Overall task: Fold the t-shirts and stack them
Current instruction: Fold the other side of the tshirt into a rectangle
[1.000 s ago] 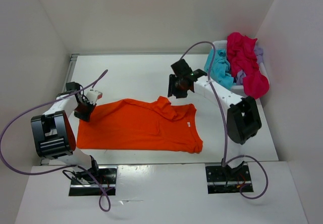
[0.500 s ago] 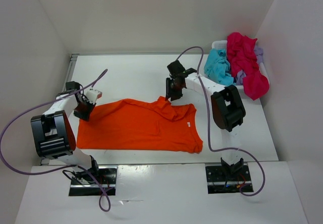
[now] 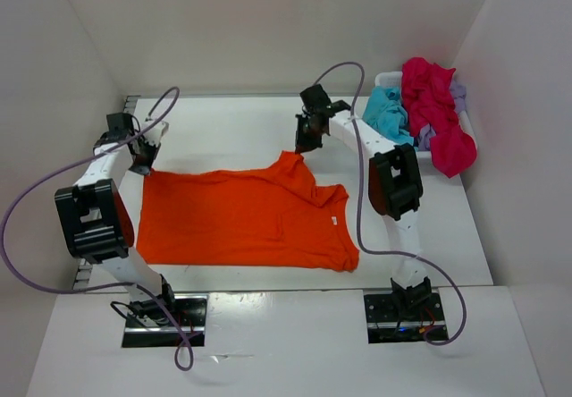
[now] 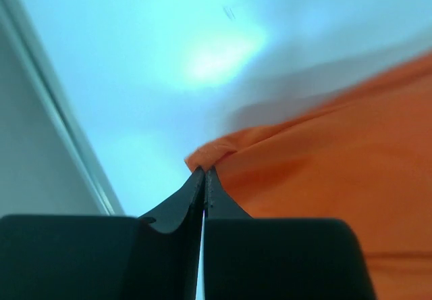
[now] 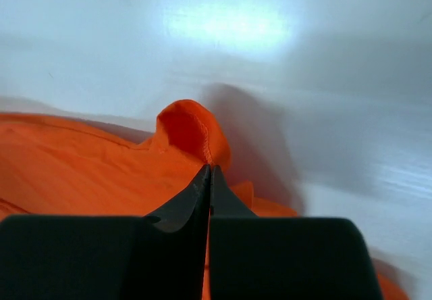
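Two far-edge points of the orange t-shirt (image 3: 232,223) are clenched by left jaws and right jaws; likely to spread it flat on the tabletop (image 3: 232,129).

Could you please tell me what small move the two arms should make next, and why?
Probably draw both pinched points slightly apart and farther out, to flatten the bright orange cloth t-shirt. The left gripper is shut on its far left corner, the right gripper on a raised fold at its far edge, and cloth lies bunched beside the right one.
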`<act>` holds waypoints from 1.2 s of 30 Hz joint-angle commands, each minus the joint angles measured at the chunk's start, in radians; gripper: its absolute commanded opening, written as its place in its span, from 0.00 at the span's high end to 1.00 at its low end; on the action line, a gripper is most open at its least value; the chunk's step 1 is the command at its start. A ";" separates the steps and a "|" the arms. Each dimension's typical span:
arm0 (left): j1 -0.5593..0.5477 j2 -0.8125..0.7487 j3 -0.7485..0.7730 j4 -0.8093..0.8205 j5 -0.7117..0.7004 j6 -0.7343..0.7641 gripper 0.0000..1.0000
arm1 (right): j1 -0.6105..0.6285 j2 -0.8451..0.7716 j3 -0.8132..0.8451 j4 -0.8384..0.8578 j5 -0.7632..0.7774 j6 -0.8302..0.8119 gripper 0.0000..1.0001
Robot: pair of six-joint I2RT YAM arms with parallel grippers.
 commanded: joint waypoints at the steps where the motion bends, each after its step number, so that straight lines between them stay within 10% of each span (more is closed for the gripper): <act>1: -0.017 0.040 0.096 0.077 0.010 -0.049 1.00 | -0.020 0.032 0.202 -0.072 0.042 -0.041 1.00; 9: -0.056 0.017 0.038 0.103 -0.001 -0.017 1.00 | -0.008 0.073 0.335 -0.138 0.094 -0.073 1.00; 21: -0.013 -0.129 -0.220 0.103 -0.065 0.199 1.00 | 0.124 -0.298 -0.312 -0.012 0.117 0.020 1.00; 36: 0.048 -0.193 -0.215 0.022 0.024 0.219 1.00 | 0.233 -0.522 -0.670 0.034 0.040 0.172 1.00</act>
